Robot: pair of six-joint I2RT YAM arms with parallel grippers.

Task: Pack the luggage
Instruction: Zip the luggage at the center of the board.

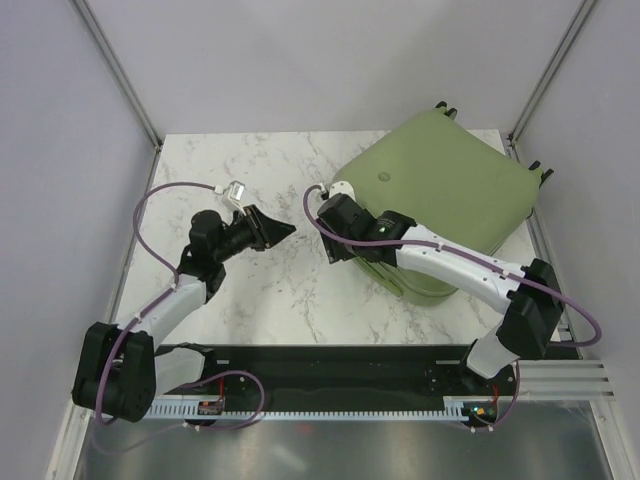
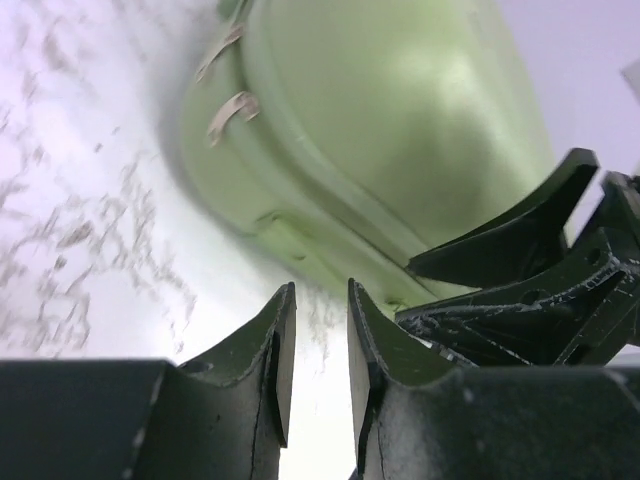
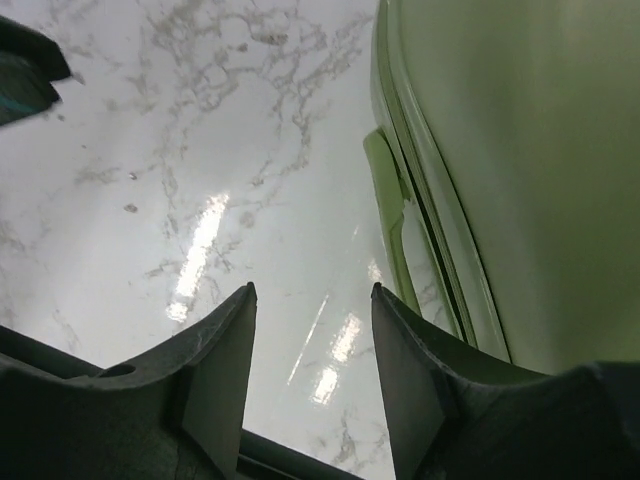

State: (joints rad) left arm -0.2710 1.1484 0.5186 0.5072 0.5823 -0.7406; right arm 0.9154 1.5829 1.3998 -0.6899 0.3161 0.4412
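Observation:
The pale sage-green suitcase (image 1: 445, 190) lies flat and closed at the back right of the marble table, its round logo (image 1: 383, 177) facing up. Its seam and side handle show in the right wrist view (image 3: 470, 150), and its shell fills the left wrist view (image 2: 400, 120). My right gripper (image 1: 335, 222) hangs over the table just off the suitcase's left side, jaws open and empty (image 3: 312, 300). My left gripper (image 1: 285, 231) points right towards it, a short way off, with only a narrow gap between the fingers and nothing held (image 2: 320, 295).
Black caster wheels (image 1: 443, 108) stick out at the suitcase's far side. The right arm's forearm (image 1: 450, 262) crosses the suitcase's near corner. Grey walls and metal posts (image 1: 115, 70) ring the table (image 1: 270, 290). The right gripper's fingers show in the left wrist view (image 2: 520, 270).

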